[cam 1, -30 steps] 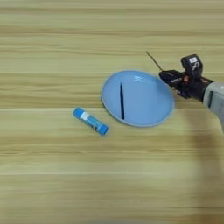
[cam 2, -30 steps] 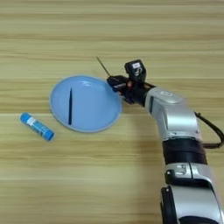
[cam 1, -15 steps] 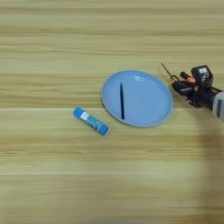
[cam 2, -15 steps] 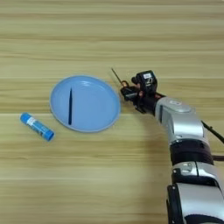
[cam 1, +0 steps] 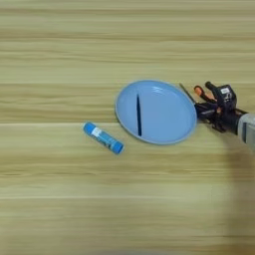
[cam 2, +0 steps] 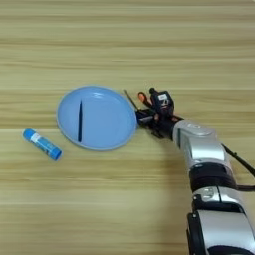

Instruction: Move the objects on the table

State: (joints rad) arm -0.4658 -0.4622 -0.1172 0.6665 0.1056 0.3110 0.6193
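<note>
A round light-blue plate [cam 1: 164,119] lies mid-table with a thin black stick [cam 1: 138,115] lying on its left half. Just off the plate's right rim, my right gripper [cam 2: 147,106] is shut on a small screwdriver [cam 2: 142,97]. Its orange-looking handle sits between the black fingers, and its thin shaft [cam 1: 186,92] points up-left just outside the plate's edge. The silver forearm [cam 2: 199,144] comes in from the lower right. The table [cam 1: 60,60] is light wood with horizontal plank stripes.
A blue glue stick [cam 1: 103,138] with a white label lies at a slant on the table, left of and slightly below the plate. My arm takes up the lower right of the right eye view.
The gripper, carrying the screwdriver, swung right away from the plate's upper rim, then came down and slightly left beside the plate's right rim. The plate, stick and glue stick stayed still.
</note>
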